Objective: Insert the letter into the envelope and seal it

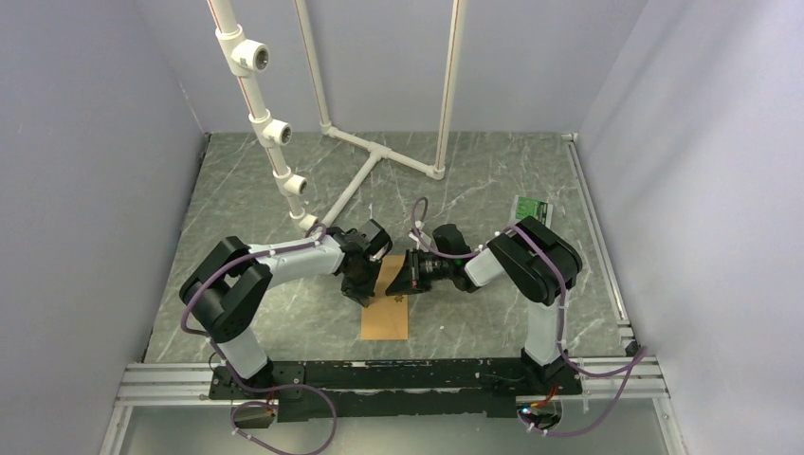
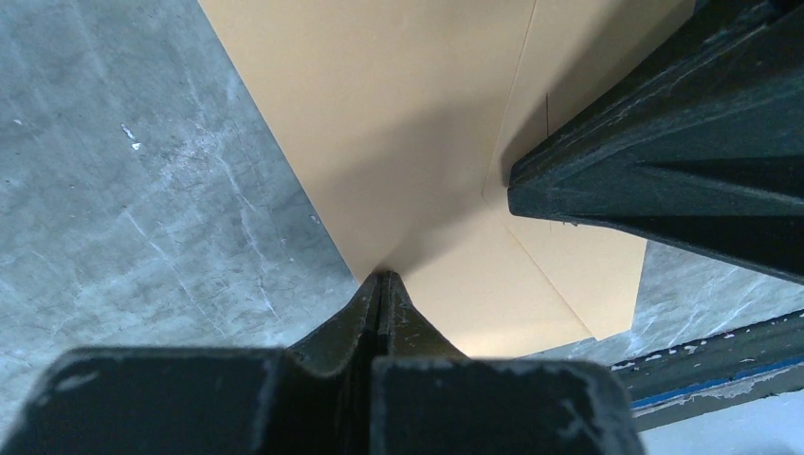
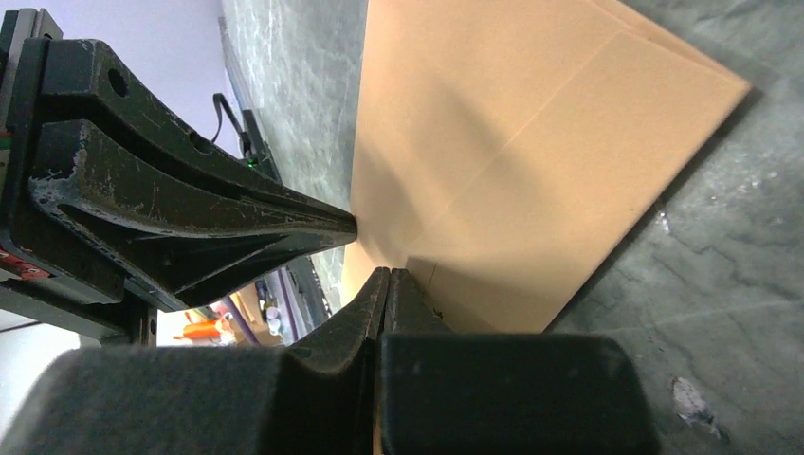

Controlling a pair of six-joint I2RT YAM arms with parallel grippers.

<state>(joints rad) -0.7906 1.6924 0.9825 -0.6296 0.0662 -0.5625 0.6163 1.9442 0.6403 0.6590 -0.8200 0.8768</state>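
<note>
Currently: envelope [image 1: 385, 318], flat on the counter [image 1: 474, 190] between your arms; letter unseen, presumably already inside. Your left fingers [image 2: 356, 318] and right fingers [image 3: 353, 318], both closed, tips touching the envelope, likely pressing its flap sealed.

envelope [image 1: 384, 320] on the table [image 1: 493, 180]

Plain tan-brown envelope [image 2: 408, 114], same colour all over. Grey table [image 2: 142, 190] with thin pale wiggly lines, like stone. Black left gripper [image 2: 381, 277] and black right gripper [image 3: 389, 271], both with little pale scratches. White pipes [image 1: 379, 156]. Small green card [image 1: 533, 207]. Pale purple-grey walls [image 1: 85, 142].
</note>
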